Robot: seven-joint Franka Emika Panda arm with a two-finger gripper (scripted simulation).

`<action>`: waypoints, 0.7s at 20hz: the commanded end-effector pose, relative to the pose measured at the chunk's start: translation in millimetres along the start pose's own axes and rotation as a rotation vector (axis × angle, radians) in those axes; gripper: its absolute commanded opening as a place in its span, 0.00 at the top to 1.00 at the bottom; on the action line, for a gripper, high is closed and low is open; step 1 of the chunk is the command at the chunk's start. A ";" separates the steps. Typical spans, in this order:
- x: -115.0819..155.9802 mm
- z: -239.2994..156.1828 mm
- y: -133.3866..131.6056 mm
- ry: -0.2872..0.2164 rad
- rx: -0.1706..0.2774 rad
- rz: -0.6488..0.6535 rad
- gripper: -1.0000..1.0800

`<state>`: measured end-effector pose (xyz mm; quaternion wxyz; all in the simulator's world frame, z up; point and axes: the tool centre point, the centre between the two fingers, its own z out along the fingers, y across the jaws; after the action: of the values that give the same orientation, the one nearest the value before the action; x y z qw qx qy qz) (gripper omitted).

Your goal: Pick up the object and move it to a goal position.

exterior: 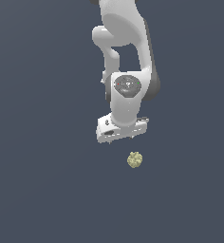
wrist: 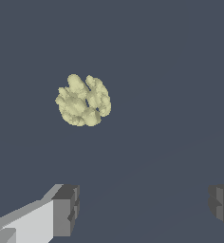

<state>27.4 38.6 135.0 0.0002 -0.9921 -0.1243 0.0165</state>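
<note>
My gripper [wrist: 142, 209] is spread wide, its two dark-padded fingers [wrist: 66, 209] far apart with nothing between them. The object [wrist: 83, 100], a lumpy yellow-green ball with a bumpy surface, lies apart from my fingers on the flat dark grey-blue surface [wrist: 171, 71]; it touches neither finger. In the exterior view the object [exterior: 135, 160] rests just below my white hand [exterior: 121, 129] and a little toward the exterior view's right of its middle, clear of it. My arm [exterior: 126, 42] reaches in from the upper edge of that view. The only things I can see on the surface are the ball and myself, so I see nothing standing between my fingers and the ball.
</note>
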 end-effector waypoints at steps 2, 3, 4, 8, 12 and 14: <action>20.9 11.2 -14.5 0.007 -0.005 -0.116 0.04; 26.9 14.7 -18.9 0.010 -0.006 -0.150 0.04; 32.4 17.9 -23.0 0.012 -0.007 -0.182 0.04; 50.3 29.2 -37.3 0.020 -0.009 -0.287 0.04; 61.9 37.3 -47.3 0.027 -0.011 -0.359 0.04; 65.7 40.0 -50.7 0.029 -0.011 -0.382 0.04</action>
<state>74.4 100.5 95.3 -0.0002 -0.9538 -0.3005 0.0026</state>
